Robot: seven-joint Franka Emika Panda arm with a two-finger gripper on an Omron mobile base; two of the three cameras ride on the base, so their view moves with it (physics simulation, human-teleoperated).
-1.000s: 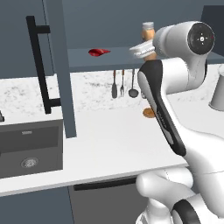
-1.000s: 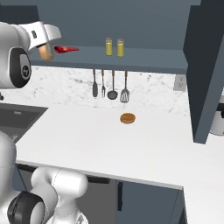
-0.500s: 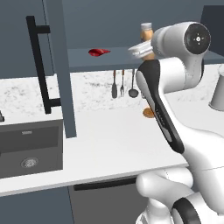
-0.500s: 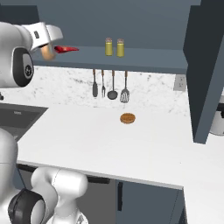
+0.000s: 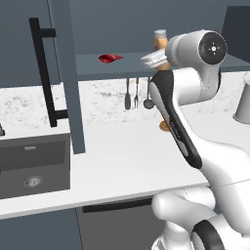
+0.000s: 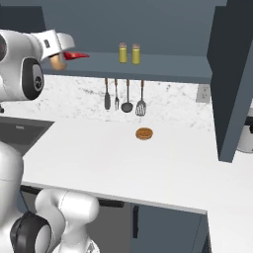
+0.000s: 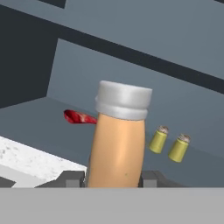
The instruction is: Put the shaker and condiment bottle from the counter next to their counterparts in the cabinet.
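Condiment bottle (image 7: 117,144): clamped in claw (image 7: 113,178), raised at cabinet shelf (image 6: 163,66); risk: tipping onto red bottle (image 7: 78,117) if released tilted; shakers (image 7: 168,144) near.

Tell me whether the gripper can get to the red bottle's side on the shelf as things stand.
Probably yes: the gripper, shut on the condiment bottle, faces the open cabinet, and the shelf beside the red bottle looks bare.

Speckled marble backsplash (image 6: 168,96) with hanging utensils (image 6: 123,96), dark base cupboards (image 6: 163,227) below, a grey wall above.
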